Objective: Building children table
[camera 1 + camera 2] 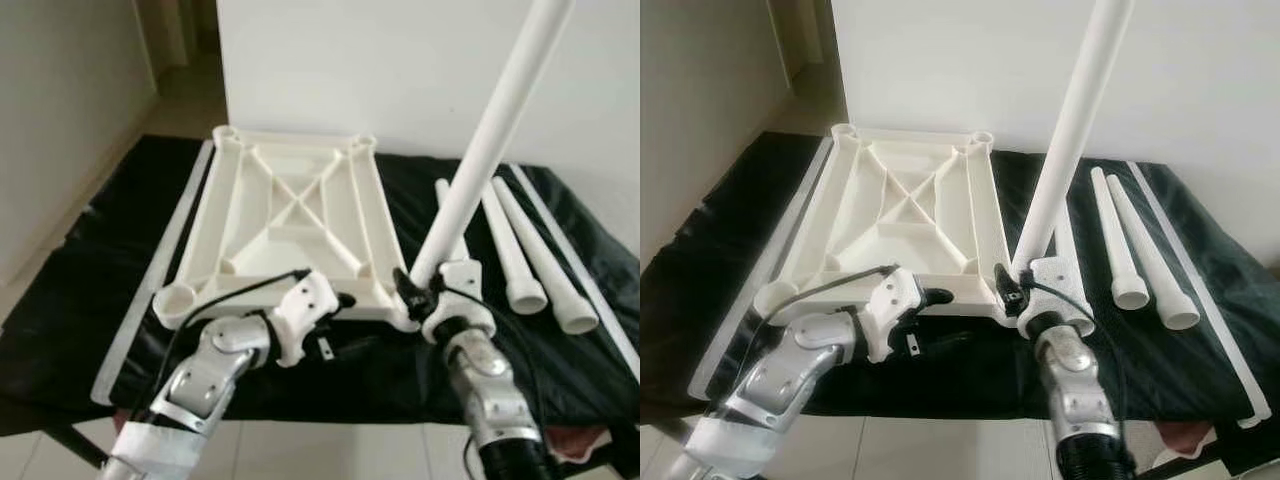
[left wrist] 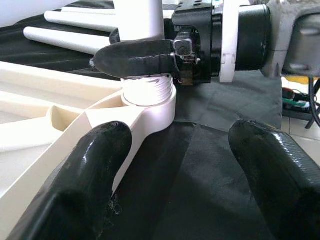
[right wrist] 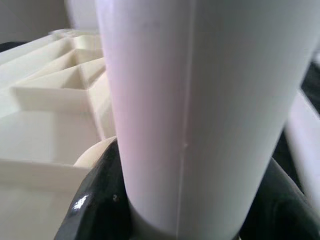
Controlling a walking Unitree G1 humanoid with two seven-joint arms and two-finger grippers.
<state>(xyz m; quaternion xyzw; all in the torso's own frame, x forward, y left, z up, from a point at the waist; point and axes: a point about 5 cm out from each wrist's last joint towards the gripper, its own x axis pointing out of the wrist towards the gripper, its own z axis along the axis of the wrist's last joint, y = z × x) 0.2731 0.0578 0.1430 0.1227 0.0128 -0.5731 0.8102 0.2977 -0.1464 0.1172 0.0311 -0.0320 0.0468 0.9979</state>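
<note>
The white table top (image 1: pixel 290 215) lies upside down on a black cloth, ribs facing up. My right gripper (image 1: pixel 420 290) is shut on a white leg (image 1: pixel 480 150), which stands tilted with its lower end at the near right corner socket (image 2: pixel 150 97). The leg's threaded end sits in that socket, and a right finger (image 2: pixel 135 57) wraps its base. In the right wrist view the leg (image 3: pixel 200 100) is clamped between black pads (image 3: pixel 95 200). My left gripper (image 1: pixel 335 322) is open, low over the cloth by the top's near edge, pointing at that corner.
Three loose white legs (image 1: pixel 530 255) lie on the cloth to the right, with a long white strip (image 1: pixel 585 275) beyond them. Another white strip (image 1: pixel 160 260) lies along the left side. A wall stands just behind. The cloth's front edge (image 1: pixel 330 410) hangs above tiled floor.
</note>
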